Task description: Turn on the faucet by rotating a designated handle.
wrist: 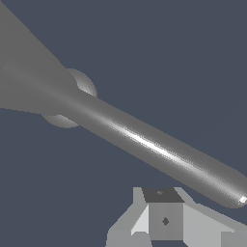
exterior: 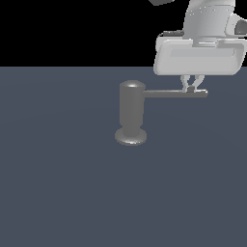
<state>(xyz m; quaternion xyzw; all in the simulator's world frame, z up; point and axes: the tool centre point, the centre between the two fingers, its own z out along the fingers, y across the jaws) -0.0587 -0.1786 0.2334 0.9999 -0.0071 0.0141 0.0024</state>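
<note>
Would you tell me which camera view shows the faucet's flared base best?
The exterior view: the base shows whole beneath the upright faucet. In the wrist view, the handle covers most of it, leaving only a curved edge.

Handle [wrist: 159,152] close beneath fingers [wrist: 165,219] (glinting).

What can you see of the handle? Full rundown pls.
The handle is a thin, straight grey rod, dull metallic with a bright highlight along it in the wrist view, rounded at the tip. It juts level from the upper part of the faucet toward the exterior view's right. The gripper hangs over it near the tip, fingertips right at the rod; whether they touch it is unclear.
</note>
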